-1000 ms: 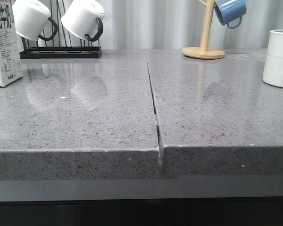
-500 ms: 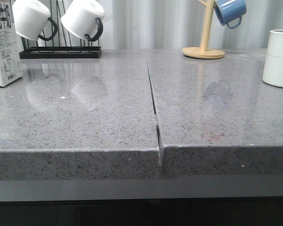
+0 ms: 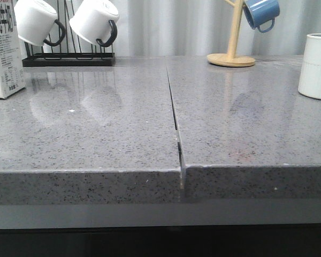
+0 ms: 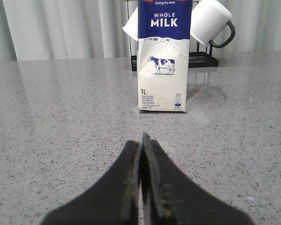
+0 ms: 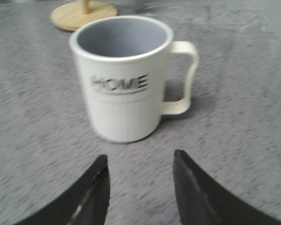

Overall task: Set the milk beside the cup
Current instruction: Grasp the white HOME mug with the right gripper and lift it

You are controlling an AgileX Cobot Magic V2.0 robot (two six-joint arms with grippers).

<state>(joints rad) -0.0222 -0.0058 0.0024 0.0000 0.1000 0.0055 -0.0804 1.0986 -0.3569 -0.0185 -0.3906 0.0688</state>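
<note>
The milk carton [image 3: 4, 51] stands upright at the far left of the grey counter; the left wrist view shows its white face with blue top, "WHOLE MILK" and a cow [image 4: 163, 56]. My left gripper [image 4: 141, 140] is shut and empty, a short way in front of the carton. The white "HOME" cup [image 3: 316, 66] stands at the far right, handle to one side in the right wrist view [image 5: 126, 77]. My right gripper [image 5: 139, 160] is open and empty, just short of the cup. Neither gripper shows in the front view.
A black rack [image 3: 68, 58] with two small white mugs [image 3: 93, 21] with black handles stands behind the milk. A wooden mug tree [image 3: 231, 58] holds a blue mug [image 3: 261, 13] at the back right. A seam [image 3: 174, 118] splits the counter down the middle.
</note>
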